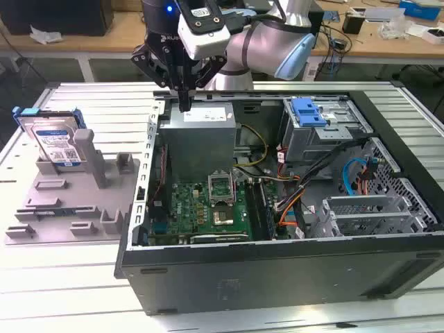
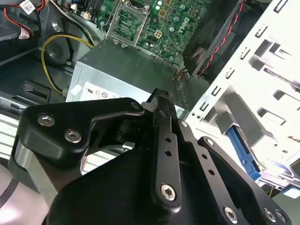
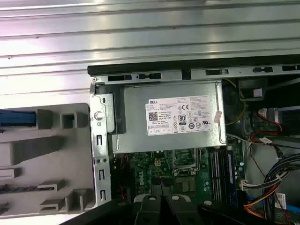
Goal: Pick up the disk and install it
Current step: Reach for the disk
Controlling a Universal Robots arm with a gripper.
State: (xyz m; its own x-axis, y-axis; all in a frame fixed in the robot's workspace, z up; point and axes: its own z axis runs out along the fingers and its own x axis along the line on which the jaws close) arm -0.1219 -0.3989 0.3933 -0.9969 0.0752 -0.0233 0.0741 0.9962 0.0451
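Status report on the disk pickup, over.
Gripper empty, jaws shut, over the power supply. Disk standing in grey holder, untouched. No obstruction seen between.

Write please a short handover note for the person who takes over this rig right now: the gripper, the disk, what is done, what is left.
Gripper: shut, holds nothing, and hangs over the power supply at the edge of the open computer case.
Disk: stands leaning in the grey fixture, at the exterior view's left of the case, apart from the gripper.
Done: nothing of the task shows as done.
Left: the disk is not yet picked up and not yet installed in the case.
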